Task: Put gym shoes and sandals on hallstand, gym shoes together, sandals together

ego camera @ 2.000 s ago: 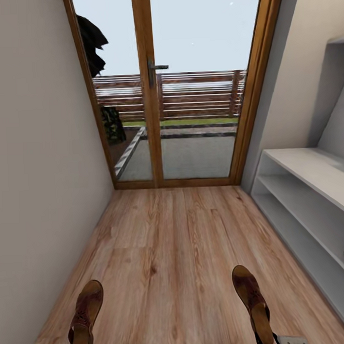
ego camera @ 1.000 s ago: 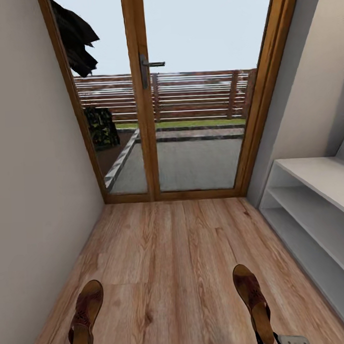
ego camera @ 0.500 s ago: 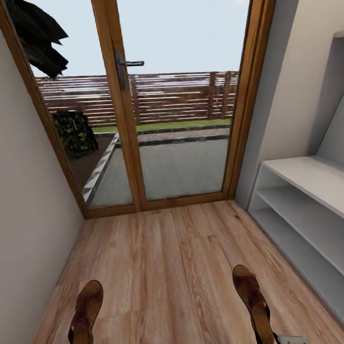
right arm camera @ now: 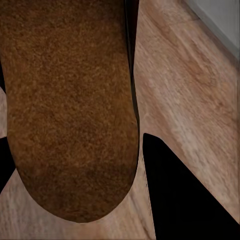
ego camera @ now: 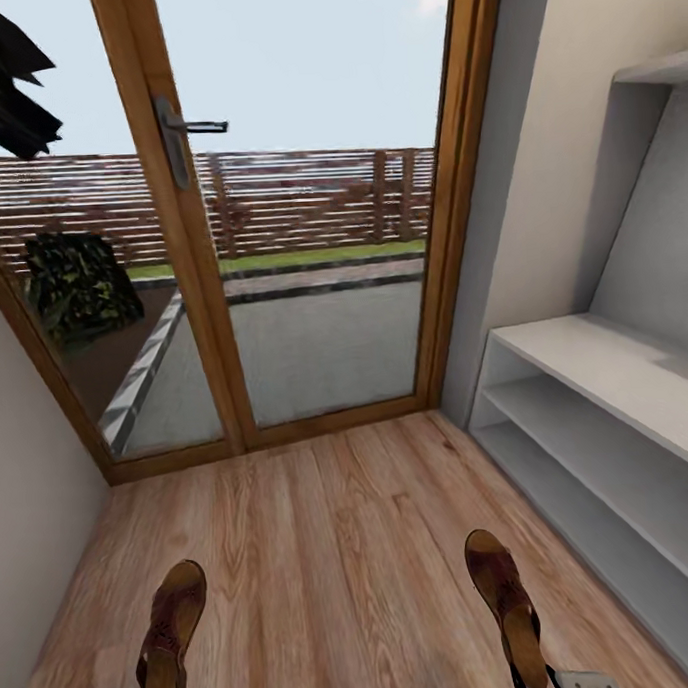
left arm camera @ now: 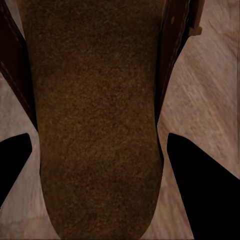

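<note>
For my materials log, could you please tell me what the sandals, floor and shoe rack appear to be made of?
Sandals: likely dark brown leather, woven fronts, matte grainy soles. Floor: wood-grain planks, possibly laminate, slight sheen. Shoe rack: smooth light-grey painted board, matte, no grain visible.

Home entrance corridor: glazed door [ego camera: 309,235], shoe rack [ego camera: 606,373], plank floor [ego camera: 333,545].

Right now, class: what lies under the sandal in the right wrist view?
Under the right sandal lies wood-plank corridor floor, with a grey strip of the hallstand at one corner. The floor directly beneath the sole is covered.
</note>
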